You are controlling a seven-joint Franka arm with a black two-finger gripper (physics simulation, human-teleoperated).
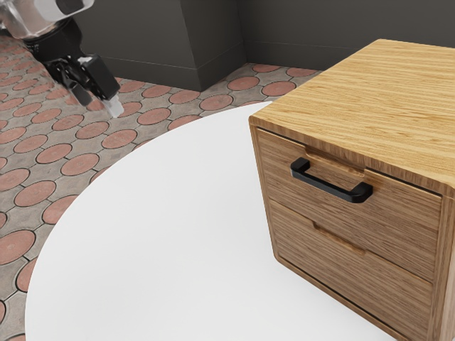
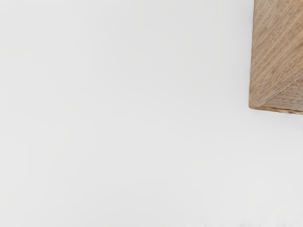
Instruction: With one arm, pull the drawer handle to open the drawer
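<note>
A light wooden cabinet stands on the round white table at the exterior view's right. Its upper drawer carries a black bar handle and sits flush with the cabinet front. My gripper hangs high at the exterior view's upper left, far from the handle and beyond the table's edge. Its black fingers with pale tips stand apart, open, with nothing between them. A corner of the cabinet shows in the wrist view, off to one side of my hand, above the white table top.
A lower drawer without a bar handle sits under the upper one. Around the table lies a floor of red round tiles, with a dark grey wall behind.
</note>
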